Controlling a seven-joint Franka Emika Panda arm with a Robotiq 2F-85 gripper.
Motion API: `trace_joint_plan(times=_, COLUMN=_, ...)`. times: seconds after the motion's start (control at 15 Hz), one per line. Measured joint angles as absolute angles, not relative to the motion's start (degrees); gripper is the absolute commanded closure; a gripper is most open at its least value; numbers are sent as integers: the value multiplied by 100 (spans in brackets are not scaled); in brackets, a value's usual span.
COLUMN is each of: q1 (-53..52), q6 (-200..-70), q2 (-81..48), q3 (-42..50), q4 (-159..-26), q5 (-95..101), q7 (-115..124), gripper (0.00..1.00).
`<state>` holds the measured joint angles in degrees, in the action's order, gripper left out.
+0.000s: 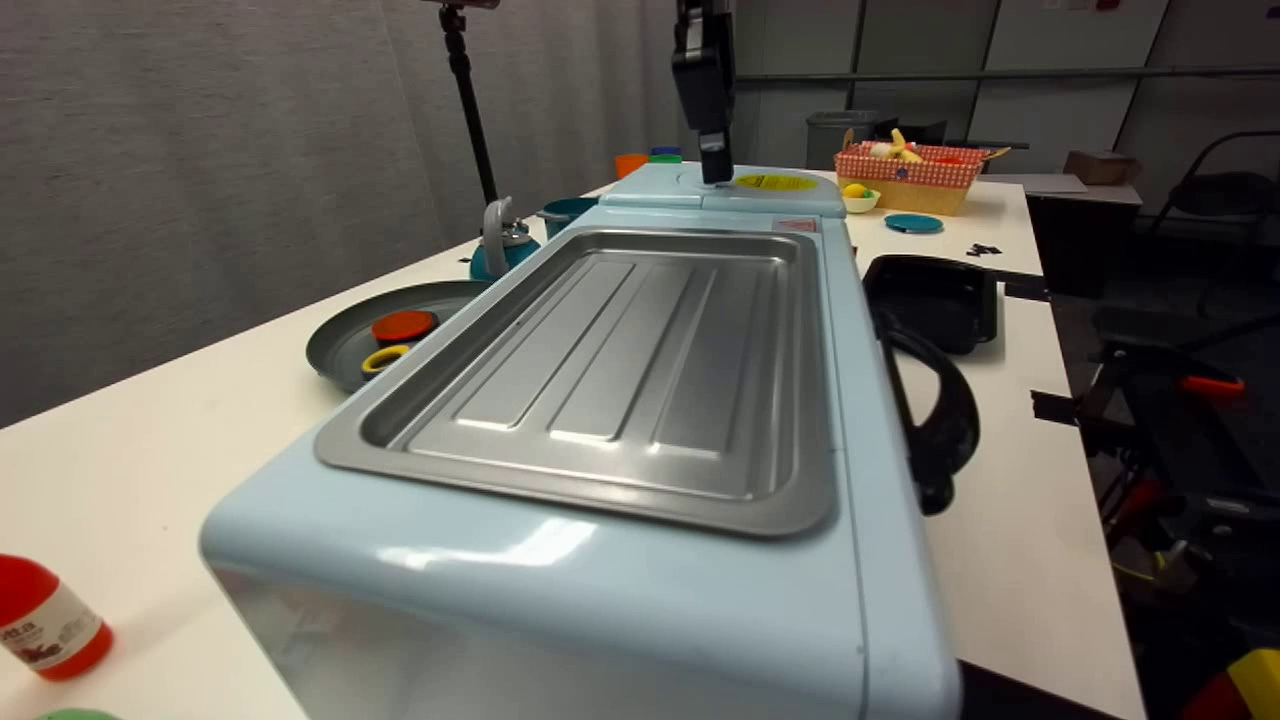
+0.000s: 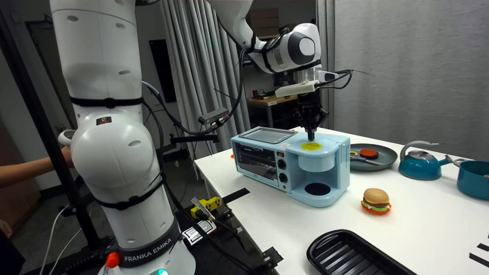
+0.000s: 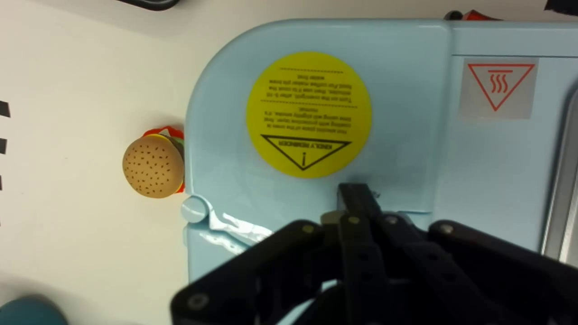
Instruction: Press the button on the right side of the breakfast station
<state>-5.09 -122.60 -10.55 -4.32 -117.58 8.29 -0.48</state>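
Pale blue, the breakfast station (image 1: 700, 570) fills the foreground of an exterior view, a ribbed metal tray (image 1: 620, 360) set in its top. The white worktop (image 1: 1040, 500) shows on either side: towards its left edge a grey frying pan (image 1: 342, 348), towards its right edge a black pan (image 1: 932, 300), and by its far right corner a basket (image 1: 890, 195) lined with red checked cloth. The gripper (image 1: 716, 174) points down above the station's far end.

In an exterior view the white arm (image 2: 284, 53) reaches over the station, which stands by the worktop's left corner. A burger (image 2: 376, 200) lies near its rounded end, well in from the edges. The fingers (image 2: 311, 134) are drawn together, narrow and upright, over the lid (image 2: 327, 145) just behind a round yellow label (image 2: 311, 146); whether the tips touch the lid I cannot tell.

In the wrist view the gripper fills the bottom, its finger ends side by side and just beside the yellow label. A heat-warning sticker (image 3: 499, 88) shows right of the lid, the burger just left of the station.
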Motion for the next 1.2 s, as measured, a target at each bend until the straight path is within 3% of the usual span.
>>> trace_joint_plan(times=1.2, q1=-534, q6=-11573, q2=-1482, q3=-345, q4=-11123, q5=903, q7=91, gripper=100)
